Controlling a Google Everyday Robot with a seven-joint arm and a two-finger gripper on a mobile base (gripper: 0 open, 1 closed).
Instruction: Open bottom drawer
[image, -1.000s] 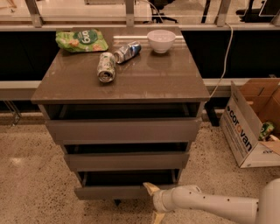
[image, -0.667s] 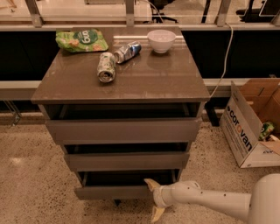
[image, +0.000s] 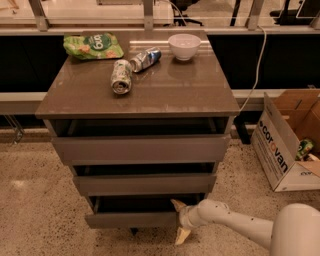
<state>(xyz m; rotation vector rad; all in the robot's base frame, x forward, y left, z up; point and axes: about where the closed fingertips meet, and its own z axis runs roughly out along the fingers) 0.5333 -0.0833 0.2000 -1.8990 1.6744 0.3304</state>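
The single camera view looks down on a grey-brown drawer unit (image: 137, 92) with three fronts stacked beneath its top. The bottom drawer (image: 130, 220) is the lowest of the three, close to the speckled floor (image: 45, 200). A dark strip shows above its flat front, but the inside is too shadowed to make out.

The gripper (image: 178, 220) sits at the right end of that front and hides it there. Its two pale fingers are spread apart, one tip at the front's upper edge and the other pointing down past its lower edge. Whether either tip touches the panel cannot be told. The white arm (image: 235, 225) runs off to the lower right, where the frame cuts it off.

On the top lie a green snack bag (image: 92, 46), a tipped can (image: 121, 76), a second crushed can (image: 146, 59) and a white bowl (image: 184, 46). A cardboard box (image: 280, 150) stands to the right, partly cropped.
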